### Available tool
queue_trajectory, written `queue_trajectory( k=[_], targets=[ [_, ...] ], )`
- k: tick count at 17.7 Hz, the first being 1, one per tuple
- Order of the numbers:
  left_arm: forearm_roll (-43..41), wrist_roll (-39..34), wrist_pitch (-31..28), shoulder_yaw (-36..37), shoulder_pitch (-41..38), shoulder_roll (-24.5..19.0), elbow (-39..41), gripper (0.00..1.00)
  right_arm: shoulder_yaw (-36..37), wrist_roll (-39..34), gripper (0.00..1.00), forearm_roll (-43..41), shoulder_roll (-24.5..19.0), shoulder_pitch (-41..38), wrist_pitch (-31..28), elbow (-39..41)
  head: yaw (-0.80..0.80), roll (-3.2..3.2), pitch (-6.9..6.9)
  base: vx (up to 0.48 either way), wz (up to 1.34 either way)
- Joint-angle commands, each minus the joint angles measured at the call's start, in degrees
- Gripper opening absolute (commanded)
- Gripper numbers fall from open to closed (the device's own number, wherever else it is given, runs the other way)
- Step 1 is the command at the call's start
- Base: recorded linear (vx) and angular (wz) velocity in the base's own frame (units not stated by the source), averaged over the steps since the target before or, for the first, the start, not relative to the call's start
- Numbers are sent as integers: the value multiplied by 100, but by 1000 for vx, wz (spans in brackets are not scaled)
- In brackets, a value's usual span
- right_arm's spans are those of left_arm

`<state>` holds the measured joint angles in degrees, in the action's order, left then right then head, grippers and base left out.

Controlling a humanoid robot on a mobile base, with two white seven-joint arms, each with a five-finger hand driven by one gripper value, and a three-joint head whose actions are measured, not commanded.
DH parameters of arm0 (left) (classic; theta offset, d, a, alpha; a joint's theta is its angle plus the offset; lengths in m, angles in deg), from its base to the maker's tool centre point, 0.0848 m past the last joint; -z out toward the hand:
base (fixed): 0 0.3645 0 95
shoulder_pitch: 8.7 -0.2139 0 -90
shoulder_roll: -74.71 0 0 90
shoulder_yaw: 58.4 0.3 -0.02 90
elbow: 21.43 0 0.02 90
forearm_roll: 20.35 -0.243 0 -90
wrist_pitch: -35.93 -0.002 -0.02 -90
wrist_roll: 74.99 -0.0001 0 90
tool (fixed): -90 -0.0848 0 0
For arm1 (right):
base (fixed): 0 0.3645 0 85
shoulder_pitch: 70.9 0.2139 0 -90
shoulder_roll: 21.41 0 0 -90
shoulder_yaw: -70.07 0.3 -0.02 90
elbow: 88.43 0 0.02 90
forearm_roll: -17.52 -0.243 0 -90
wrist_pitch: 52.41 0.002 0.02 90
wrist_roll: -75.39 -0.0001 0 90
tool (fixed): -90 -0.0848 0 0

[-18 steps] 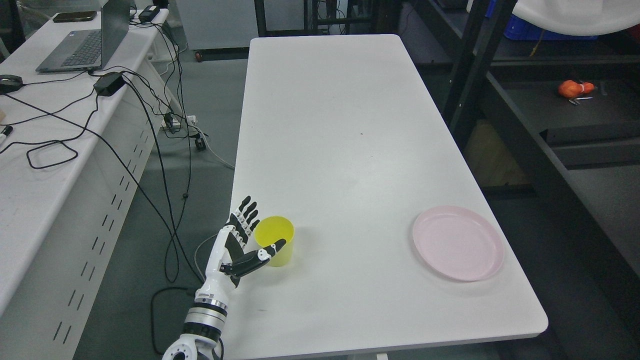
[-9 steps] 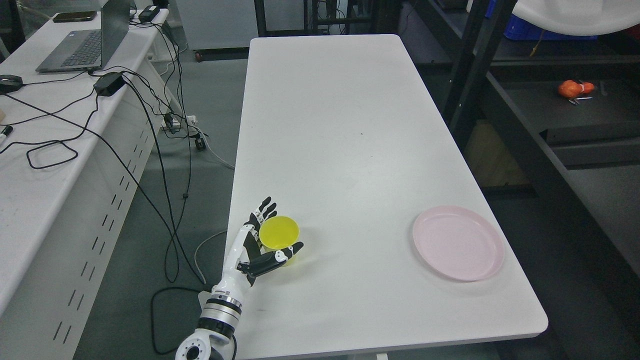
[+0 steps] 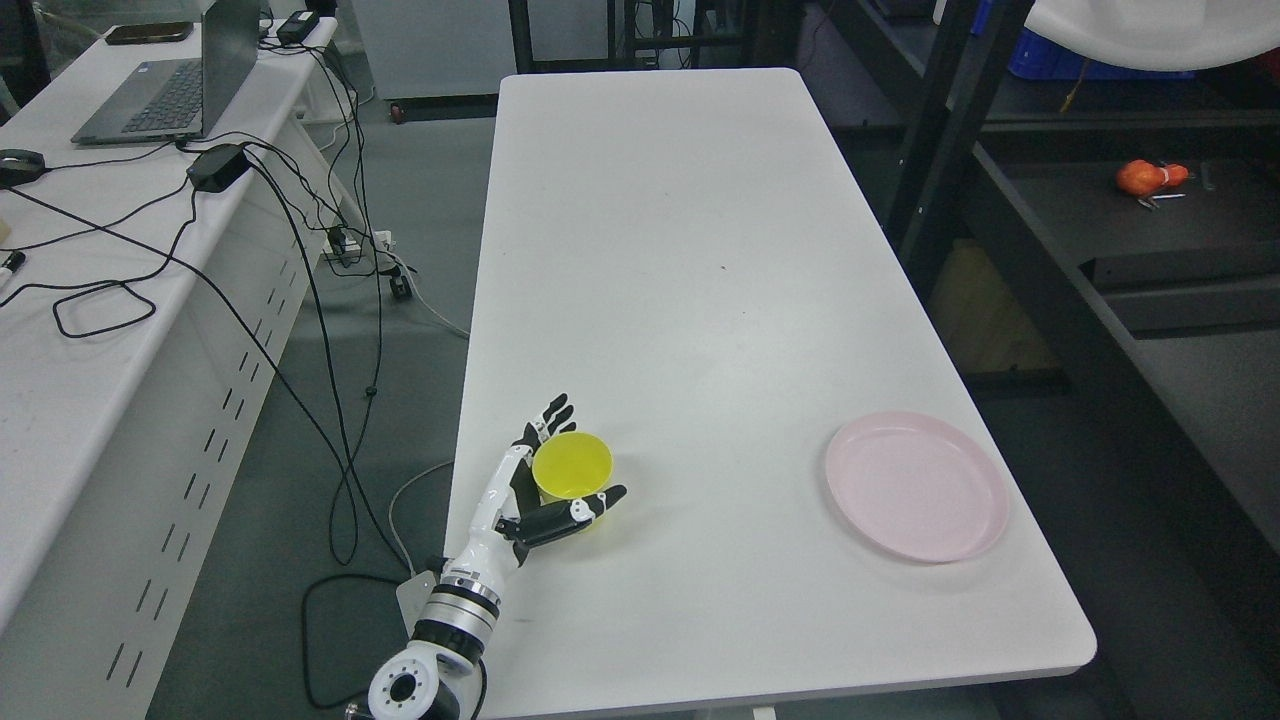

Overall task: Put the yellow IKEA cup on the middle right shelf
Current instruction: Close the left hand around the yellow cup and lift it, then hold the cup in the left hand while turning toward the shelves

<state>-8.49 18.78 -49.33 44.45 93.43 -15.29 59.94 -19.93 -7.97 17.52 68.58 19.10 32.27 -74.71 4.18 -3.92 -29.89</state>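
Already the left hand (image 3: 530, 495) brackets the yellow cup (image 3: 572, 470) near the front left corner of the white surface (image 3: 700, 250). The cup sits just to the hand's right: the palm faces its left wall, the four fingers (image 3: 545, 420) reach up past its far-left side, and the thumb (image 3: 580, 512) crosses under its near side. The fingers are spread and only loosely curved, so the hand looks open around the cup rather than clamped on it; whether the pads touch the wall cannot be told from this view. The cup's mouth faces the camera and its inside shows nothing but yellow, so it appears empty. Its long axis seems tipped a little toward the camera, though whether its base has left the surface is unclear.

This is the only hand in view; no right arm appears. The shelf (image 3: 1180, 230), a dark rack, stands well apart to the right beyond the surface's edge, with an orange object (image 3: 1145, 177) on one of its levels. A pink plate (image 3: 915, 485), also empty, lies between the cup and that rack. The carry will probably run rightward across the surface, once the fingers close properly.
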Motion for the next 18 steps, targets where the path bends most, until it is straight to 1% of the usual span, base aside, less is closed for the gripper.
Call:
queue_trajectory(
  k=[1, 3, 5, 6, 7, 8, 10, 11, 12, 13, 14, 18],
  targets=[
    [-34, 80, 10, 166, 97, -100, -410, 99, -97, 4, 99, -141, 100, -79, -4, -1, 0, 0, 0, 0, 0],
    [-34, 80, 10, 166, 97, -100, -463, 98, -97, 4, 99, -141, 100, -79, -4, -1, 0, 0, 0, 0, 0],
    [-34, 80, 19, 157, 88, -100, -498, 92, -97, 4, 99, -141, 100, -79, -4, -1, 0, 0, 0, 0, 0],
    [-26, 80, 71, 140, 71, -100, -507, 84, -97, 4, 99, -141, 100, -79, -4, -1, 0, 0, 0, 0, 0],
    [-8, 88, 237, 105, 27, -100, -516, 68, -97, 4, 99, -141, 100, -79, -4, -1, 0, 0, 0, 0, 0],
    [18, 80, 543, 87, -34, -100, -533, 52, -97, 4, 99, -141, 100, -79, -4, -1, 0, 0, 0, 0, 0],
    [106, 71, 966, 61, -96, -100, -551, 27, -97, 4, 99, -141, 100, -79, -4, -1, 0, 0, 0, 0, 0],
    [219, 62, 1098, -18, -114, -100, -542, 16, -97, 4, 99, -141, 100, -79, -4, -1, 0, 0, 0, 0, 0],
    [290, 62, 1152, -79, -123, -100, -516, 10, -97, 4, 99, -141, 100, -79, -4, -1, 0, 0, 0, 0, 0],
    [334, 62, 1300, -167, -132, -100, -472, 4, -97, 4, 99, -141, 100, -79, -4, -1, 0, 0, 0, 0, 0],
    [335, 62, 1432, -229, -158, -100, -411, 2, -97, 4, 99, -141, 100, -79, -4, -1, 0, 0, 0, 0, 0],
    [343, 71, 1793, -335, -544, -100, 361, 0, -97, 4, 100, -141, 100, -79, -4, -1, 0, 0, 0, 0, 0]
  ],
)
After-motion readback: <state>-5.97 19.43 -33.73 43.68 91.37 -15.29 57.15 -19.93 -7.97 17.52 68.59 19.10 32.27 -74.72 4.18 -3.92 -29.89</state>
